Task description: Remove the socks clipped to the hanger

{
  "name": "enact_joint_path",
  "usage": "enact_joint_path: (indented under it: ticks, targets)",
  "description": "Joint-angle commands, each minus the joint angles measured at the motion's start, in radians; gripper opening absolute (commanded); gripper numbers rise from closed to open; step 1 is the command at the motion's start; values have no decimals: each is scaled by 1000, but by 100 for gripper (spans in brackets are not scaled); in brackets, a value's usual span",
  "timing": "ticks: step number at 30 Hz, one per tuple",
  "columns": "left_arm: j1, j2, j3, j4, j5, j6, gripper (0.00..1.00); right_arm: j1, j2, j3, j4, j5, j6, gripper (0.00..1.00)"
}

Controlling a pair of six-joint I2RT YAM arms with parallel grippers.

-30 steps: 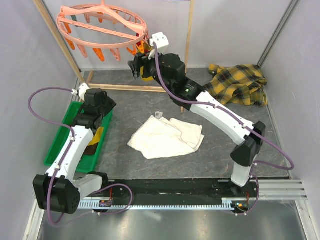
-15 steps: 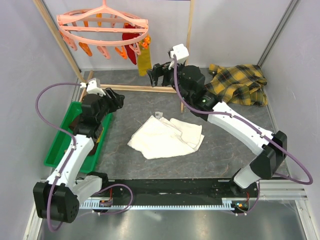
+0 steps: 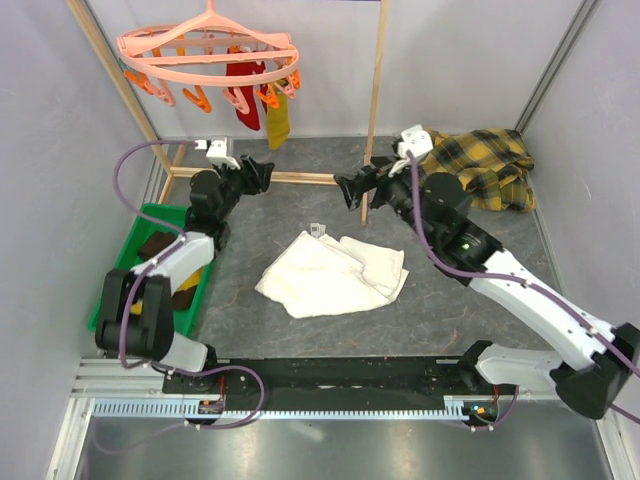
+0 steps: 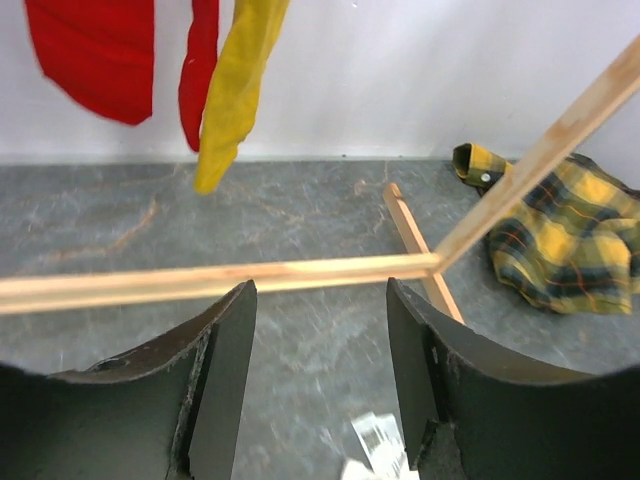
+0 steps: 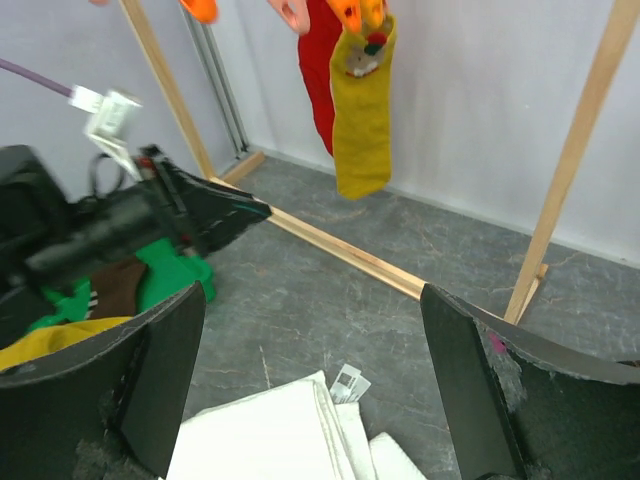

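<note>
progress partway | green tray (image 3: 150, 215): some socks (image 3: 155, 245) already in | hanger (image 3: 205, 50): two red socks (image 3: 240, 100) + yellow sock (image 3: 278, 125) clipped, to do | left hand (image 3: 262, 176) open, empty | right hand (image 3: 347, 189) open, empty

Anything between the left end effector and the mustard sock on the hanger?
The rack's wooden crossbar lies straight ahead of the left end effector. The mustard sock hangs beyond and above it; a rising approach looks clear.

Crumpled white cloth towel (image 3: 335, 272) mid-table; yellow-black plaid shirt (image 3: 480, 165) behind-right of it, green plastic tray (image 3: 198, 298) left, wooden frame rack (image 3: 376, 90) behind.
</note>
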Motion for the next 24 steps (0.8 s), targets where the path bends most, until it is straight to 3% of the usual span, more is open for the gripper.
enact_joint_path:
  ticks: [1,10,24]
  targets:
    - [-7,129,120,230,-9,92,61,1,-99,-52,-4,-40,22,96]
    - [-10,393,392,261,-76,142,58,1,-230,-130,-14,-14,71,95]
    - [-10,639,581,301,-20,73,58,1,-239,-101,14,-23,53,95]
